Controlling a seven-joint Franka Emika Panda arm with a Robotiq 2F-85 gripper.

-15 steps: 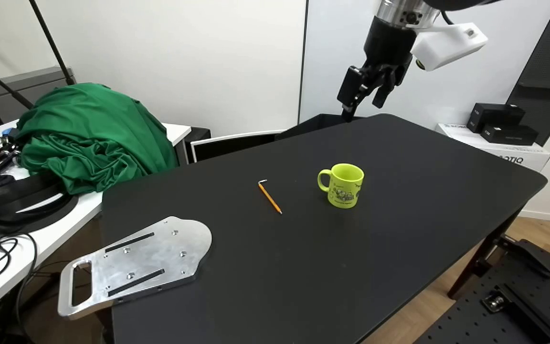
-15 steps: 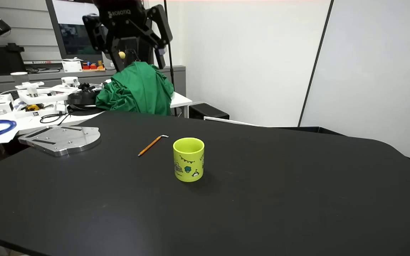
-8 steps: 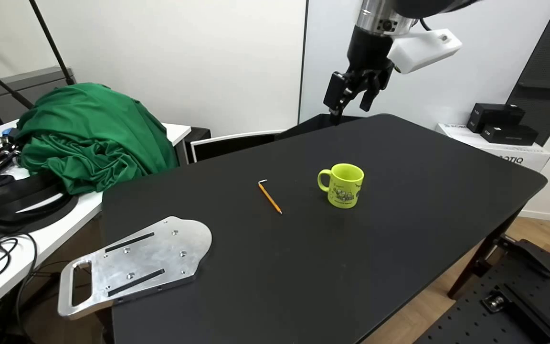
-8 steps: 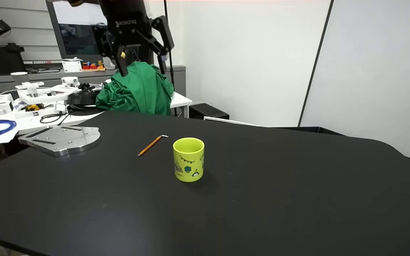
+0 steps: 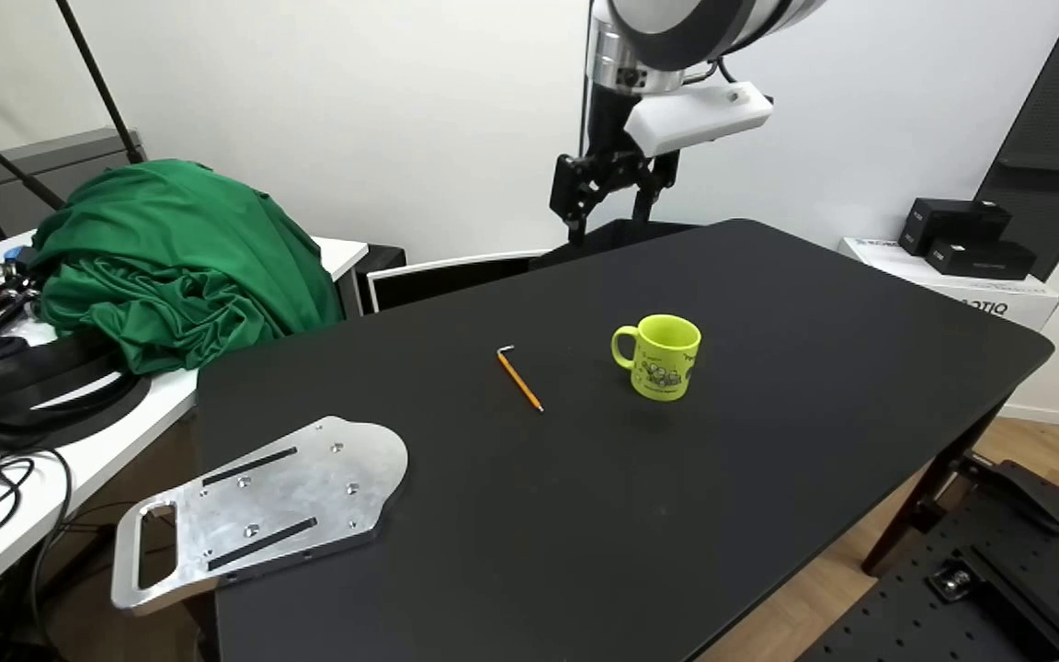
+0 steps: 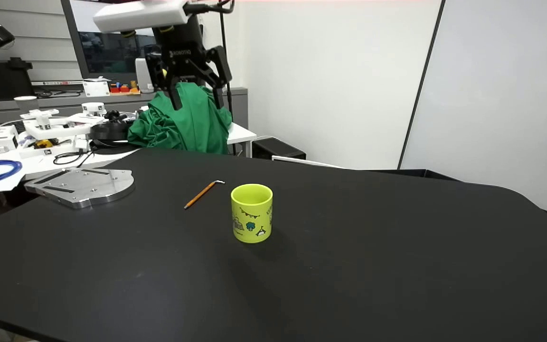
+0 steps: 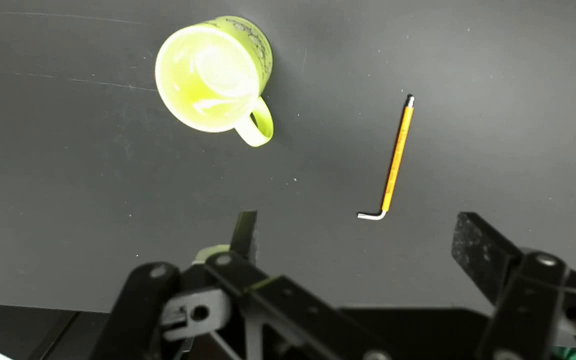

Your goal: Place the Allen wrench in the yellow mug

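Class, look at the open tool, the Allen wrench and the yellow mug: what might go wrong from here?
The Allen wrench is thin and lies flat on the table, so the open tool might close above it or let it slip. Its bent silver end could catch on the yellow mug, possibly knocking it over.

Glossy mug [image 5: 663, 363], metal plate [image 5: 286, 499], fingers [image 7: 479, 249] perhaps rough
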